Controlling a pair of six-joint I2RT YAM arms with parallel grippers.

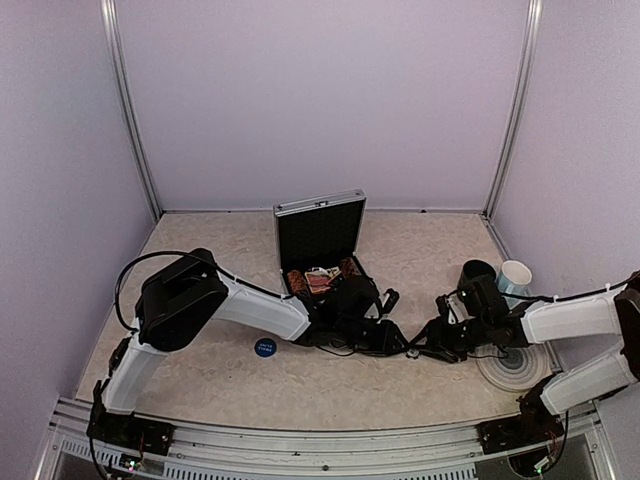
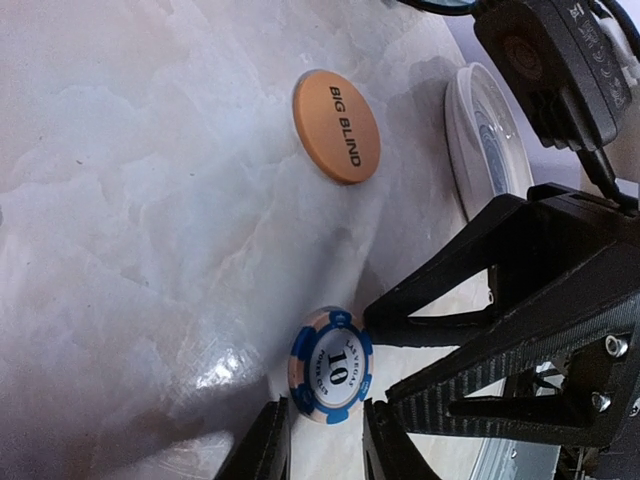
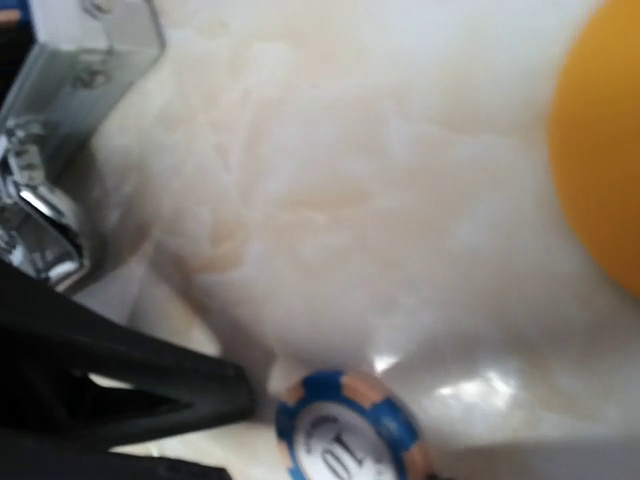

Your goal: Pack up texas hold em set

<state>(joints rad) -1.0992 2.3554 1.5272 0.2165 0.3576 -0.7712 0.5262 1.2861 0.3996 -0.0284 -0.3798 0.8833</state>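
1. Step in hand, as we judge it: get the loose blue-and-white "10" chip [image 2: 330, 364] off the desk [image 2: 120, 250] and into the open silver case [image 1: 320, 232]. The case stands just behind both arms with its lid up.
2. Left end effector [image 2: 322, 440]: narrow, with one fingertip on each side of the chip's lower edge. We cannot tell whether it clamps the chip or only flanks it.
3. Right end effector [image 2: 378, 360]: fingers a little apart with nothing between them. The upper tip touches, or nearly touches, the chip's rim.
4. To do this well, we think one arm should own the chip. The right should back away before the left closes, or the two sets of fingers will crowd each other. The chip could then flip or skid on the glossy desk. We would pinch across the rim, lift straight up, then carry it to the case.
5. The orange BIG BLIND button [image 2: 337, 126] lies well apart from the chip. A blue button [image 1: 264, 347] lies near the left arm. Neither is packed yet.
6. Hard to make out:
   - We cannot tell whether the chip lies flat or tilted.
   - The right wrist view is blurred and cuts the chip off at its bottom edge.
   - In the top view the fingers partly hide the chip.
   - The case contents are too small to sort.
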